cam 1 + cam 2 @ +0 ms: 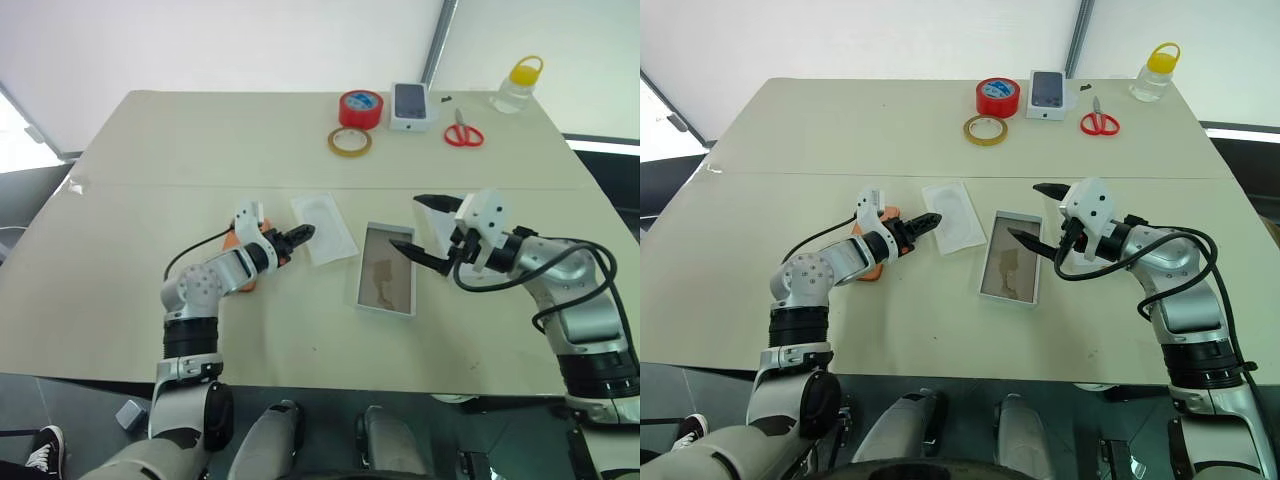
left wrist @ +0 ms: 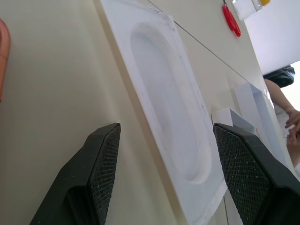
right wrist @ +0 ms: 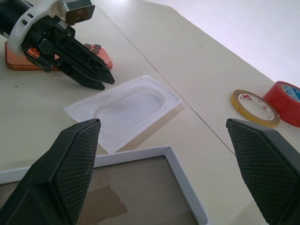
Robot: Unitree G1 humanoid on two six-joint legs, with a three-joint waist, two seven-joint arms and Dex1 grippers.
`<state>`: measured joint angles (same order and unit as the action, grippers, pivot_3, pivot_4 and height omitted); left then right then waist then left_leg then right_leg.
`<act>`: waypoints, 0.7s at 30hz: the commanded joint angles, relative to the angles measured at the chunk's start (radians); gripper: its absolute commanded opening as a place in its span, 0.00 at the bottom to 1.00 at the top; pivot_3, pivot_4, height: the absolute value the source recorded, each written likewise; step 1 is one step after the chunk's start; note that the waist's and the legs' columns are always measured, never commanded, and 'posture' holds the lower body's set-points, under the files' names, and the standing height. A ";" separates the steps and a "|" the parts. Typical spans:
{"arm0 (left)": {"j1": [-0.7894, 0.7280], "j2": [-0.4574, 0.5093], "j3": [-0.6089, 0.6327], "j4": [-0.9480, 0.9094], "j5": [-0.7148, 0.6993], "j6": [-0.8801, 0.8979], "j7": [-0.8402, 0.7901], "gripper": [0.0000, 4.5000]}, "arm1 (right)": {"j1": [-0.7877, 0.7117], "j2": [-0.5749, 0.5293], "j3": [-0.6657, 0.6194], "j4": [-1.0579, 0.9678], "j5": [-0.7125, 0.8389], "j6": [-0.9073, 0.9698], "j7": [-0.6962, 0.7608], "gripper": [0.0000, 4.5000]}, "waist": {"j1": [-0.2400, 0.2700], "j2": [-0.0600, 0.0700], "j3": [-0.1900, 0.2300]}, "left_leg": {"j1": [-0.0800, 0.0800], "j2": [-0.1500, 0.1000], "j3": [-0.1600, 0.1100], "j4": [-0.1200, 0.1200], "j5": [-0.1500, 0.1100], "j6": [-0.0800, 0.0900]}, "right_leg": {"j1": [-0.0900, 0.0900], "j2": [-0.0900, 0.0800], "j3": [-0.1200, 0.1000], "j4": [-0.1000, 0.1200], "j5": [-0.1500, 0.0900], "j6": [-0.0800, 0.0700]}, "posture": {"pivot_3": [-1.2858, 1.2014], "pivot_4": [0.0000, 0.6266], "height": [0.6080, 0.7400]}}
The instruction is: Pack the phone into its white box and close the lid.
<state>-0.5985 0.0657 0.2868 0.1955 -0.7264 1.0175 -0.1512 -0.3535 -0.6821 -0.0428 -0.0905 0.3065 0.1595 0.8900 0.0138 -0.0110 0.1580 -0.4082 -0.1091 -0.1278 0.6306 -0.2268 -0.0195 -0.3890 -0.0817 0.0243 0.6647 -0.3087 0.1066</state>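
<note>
white box [image 1: 387, 283]: nearest, open and empty, brownish-grey bottom showing.
right gripper [image 1: 424, 229]: hovers over the box's right edge, jaws wide, holding nothing.
left gripper [image 1: 928, 221]: jaws apart, empty, tips at the insert card [image 1: 957, 216].
phone [image 3: 56, 59]: left of the box, behind the left gripper.
step: grip the phone by its long edges, lower it flat into the box.

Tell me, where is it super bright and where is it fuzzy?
Left eye view: the left edge glares white. Left wrist view: the far corner washes out and the near fingers look soft, while the insert card stays clear. Right wrist view: the big fingers are soft; the tape rolls and the phone stay sharp.
</note>
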 commanded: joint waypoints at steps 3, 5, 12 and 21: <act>0.010 -0.018 -0.065 0.077 0.060 -0.010 -0.027 0.56 | 0.011 -0.005 -0.025 -0.065 0.004 -0.004 -0.015 1.00 | 0.000 0.000 0.000 | 0.000 0.000 0.000 0.000 0.000 0.000 | 0.000 0.000 0.000 0.000 0.000 0.000 | 0.52 0.24 1.00; 0.013 -0.019 -0.064 0.075 0.064 -0.007 -0.034 0.35 | 0.017 -0.010 -0.030 -0.069 0.004 -0.003 -0.016 1.00 | 0.001 0.000 0.000 | 0.000 0.000 0.000 0.000 0.000 0.000 | 0.000 0.000 0.000 0.000 0.000 0.000 | 0.52 0.24 1.00; 0.011 -0.023 -0.041 0.074 0.065 0.005 -0.039 0.01 | 0.027 -0.016 -0.034 -0.073 0.004 -0.004 -0.020 1.00 | -0.002 0.001 -0.001 | 0.000 0.000 0.000 0.000 0.000 0.000 | 0.000 0.000 0.000 0.000 0.000 0.000 | 0.52 0.24 1.00; -0.002 -0.009 0.059 0.004 -0.040 0.118 -0.026 0.01 | 0.043 0.009 0.001 -0.113 0.027 0.033 -0.015 1.00 | -0.004 0.001 0.000 | 0.000 0.001 0.000 -0.001 0.000 0.000 | -0.001 0.000 0.000 0.000 0.000 0.000 | 0.52 0.24 1.00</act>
<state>-0.6083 0.0557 0.3273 0.2155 -0.7316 1.0925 -0.1824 -0.3086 -0.6829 -0.0452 -0.1520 0.3114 0.1829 0.8716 0.0096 -0.0104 0.1575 -0.4082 -0.1085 -0.1278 0.6299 -0.2269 -0.0194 -0.3900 -0.0812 0.0245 0.6650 -0.3089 0.1068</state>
